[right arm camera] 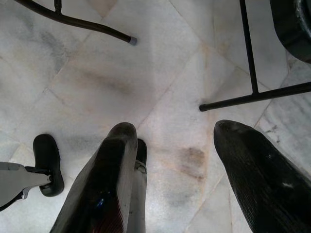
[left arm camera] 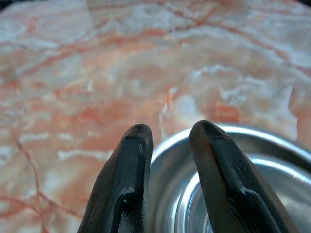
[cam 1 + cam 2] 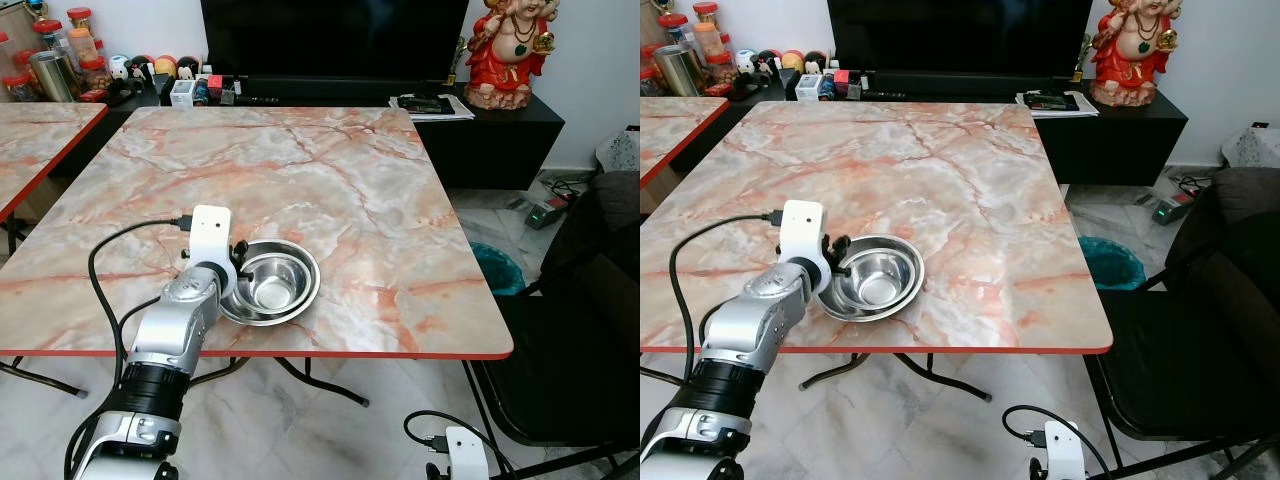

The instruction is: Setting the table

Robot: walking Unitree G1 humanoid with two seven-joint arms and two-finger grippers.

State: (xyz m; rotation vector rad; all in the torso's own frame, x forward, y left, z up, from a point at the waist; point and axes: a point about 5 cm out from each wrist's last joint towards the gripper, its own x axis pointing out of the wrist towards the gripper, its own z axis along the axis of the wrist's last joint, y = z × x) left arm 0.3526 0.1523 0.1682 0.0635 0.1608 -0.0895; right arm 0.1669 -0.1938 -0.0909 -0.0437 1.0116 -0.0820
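Left pincer [image 2: 170, 133] above bowl [image 3: 270, 283] rim at 9 o'clock; bowl empty on counter [image 3: 330, 180]. Right pincer [image 1: 177, 131] hanging open.

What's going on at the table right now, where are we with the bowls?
The left pincer is above the left rim of the steel bowls, which sit nested near the front edge of the marble table. Its fingers are above the rim, not around it. The bowls rest flat on the tabletop. The right pincer hangs idle and open over the floor beside the black chair.
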